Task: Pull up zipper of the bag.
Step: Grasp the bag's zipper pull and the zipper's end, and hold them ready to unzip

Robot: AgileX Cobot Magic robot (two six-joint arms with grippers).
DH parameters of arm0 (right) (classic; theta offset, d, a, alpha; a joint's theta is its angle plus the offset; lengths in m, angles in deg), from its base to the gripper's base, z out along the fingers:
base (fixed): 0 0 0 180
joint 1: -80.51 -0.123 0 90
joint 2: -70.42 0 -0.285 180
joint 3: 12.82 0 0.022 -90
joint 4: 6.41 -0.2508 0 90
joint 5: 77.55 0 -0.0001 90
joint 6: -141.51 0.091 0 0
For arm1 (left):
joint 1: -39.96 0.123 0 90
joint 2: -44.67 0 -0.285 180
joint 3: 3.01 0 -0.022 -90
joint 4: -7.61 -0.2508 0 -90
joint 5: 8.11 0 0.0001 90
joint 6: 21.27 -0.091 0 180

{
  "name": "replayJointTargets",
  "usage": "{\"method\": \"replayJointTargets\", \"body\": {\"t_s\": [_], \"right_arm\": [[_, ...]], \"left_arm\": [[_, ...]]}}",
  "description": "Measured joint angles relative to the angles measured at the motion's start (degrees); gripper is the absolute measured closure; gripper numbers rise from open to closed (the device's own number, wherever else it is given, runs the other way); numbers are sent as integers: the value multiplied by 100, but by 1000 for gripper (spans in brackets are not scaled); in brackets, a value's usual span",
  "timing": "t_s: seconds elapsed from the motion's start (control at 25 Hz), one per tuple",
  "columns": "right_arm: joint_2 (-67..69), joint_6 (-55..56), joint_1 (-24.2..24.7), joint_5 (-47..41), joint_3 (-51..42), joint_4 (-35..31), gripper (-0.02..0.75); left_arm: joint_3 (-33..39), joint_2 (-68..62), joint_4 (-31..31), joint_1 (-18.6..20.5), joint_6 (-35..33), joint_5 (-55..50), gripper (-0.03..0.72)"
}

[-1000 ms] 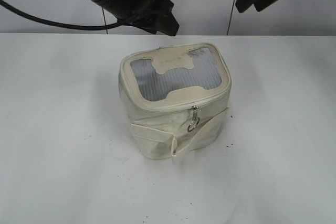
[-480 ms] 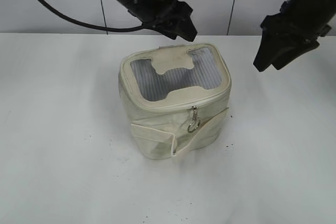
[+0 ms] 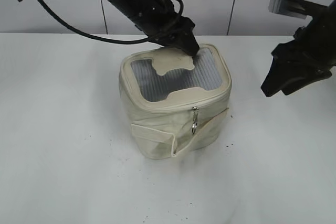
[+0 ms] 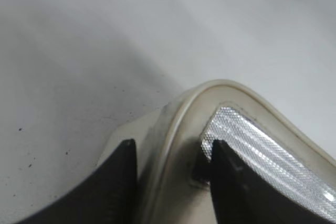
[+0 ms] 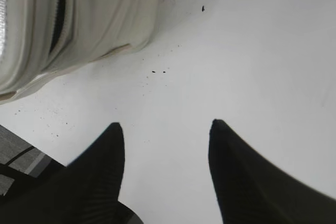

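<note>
The cream bag (image 3: pixel 157 124) stands upright on the white table. Its grey mesh top (image 3: pixel 157 83) carries a bone-shaped patch (image 3: pixel 173 62), and a loose band (image 3: pixel 206 128) hangs on the front. The zipper (image 3: pixel 173 107) runs round the top rim, with a silver pull (image 3: pixel 195 121) hanging at the front. My left gripper (image 3: pixel 189 49) is down at the back rim; in the left wrist view its open jaws (image 4: pixel 172 142) straddle the rim piping (image 4: pixel 178 124) beside the mesh (image 4: pixel 262 150). My right gripper (image 3: pixel 273 85) hangs open to the bag's right, above bare table (image 5: pixel 164 123).
The right wrist view has the bag's side (image 5: pixel 105 14) at upper left, with a dark slit along its zipper track (image 5: pixel 58 19). White table (image 3: pixel 63 156) surrounds the bag, marked by small dark specks (image 5: pixel 157 71). A pale wall rises behind.
My left gripper has come down and right onto the bag's back rim, its jaws a little narrower. My right gripper has dropped lower on the bag's right. The bag has stayed put.
</note>
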Motion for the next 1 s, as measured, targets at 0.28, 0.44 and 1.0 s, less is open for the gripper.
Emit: {"method": "replayJointTargets", "body": {"t_s": [0.28,0.44,1.0], "right_arm": [[-101,-434,0,691,-821,-521,351],[-217,-618,0,1030,-1100,-608,351],[-1056,-2753,0,1962,-1953,-1932,374]], "left_arm": [[-160,-190,226,-42,-589,-227,646],[-318,-221,434,-62,-1188,-726,646],[-364,-233,831,-131,-1936,-1203,648]]}}
